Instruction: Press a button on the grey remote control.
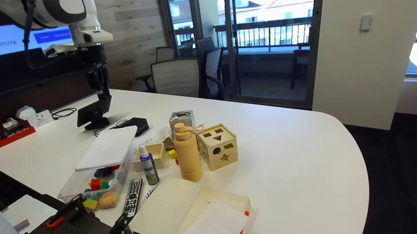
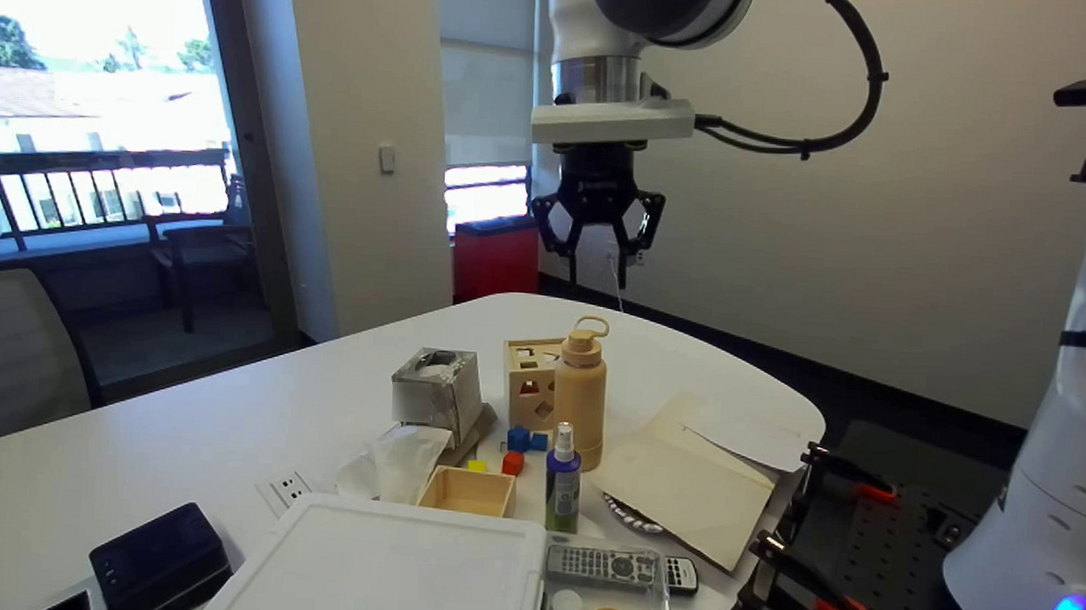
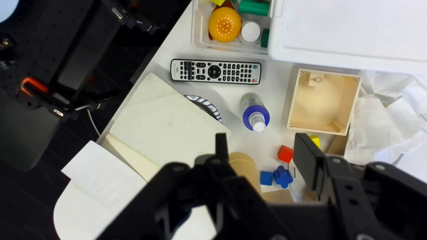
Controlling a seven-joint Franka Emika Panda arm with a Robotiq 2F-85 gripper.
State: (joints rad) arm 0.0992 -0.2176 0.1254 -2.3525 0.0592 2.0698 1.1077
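Note:
The grey remote control, with dark buttons and a black edge, lies flat on the white table. It shows whole in the wrist view [image 3: 216, 71], between the clear bin and the papers. It also shows in both exterior views [image 1: 133, 197] [image 2: 681, 575]; in one of them part of it is seen through the bin's clear wall. My gripper [image 2: 597, 275] is open and empty, high above the table, pointing down. In the wrist view its fingers [image 3: 261, 141] are wide apart, over the bottle and small blocks. The remote lies away from the fingers, toward the top of that view.
A tall yellow bottle [image 1: 188, 154] and a purple spray bottle [image 3: 256, 113] stand near the remote. A clear bin [image 3: 230, 50] with a white lid [image 1: 106, 147] is beside it. A wooden shape box [image 1: 219, 148], an open wooden tray [image 3: 322, 100], a tissue box [image 2: 438, 392] and papers [image 2: 682, 476] are around.

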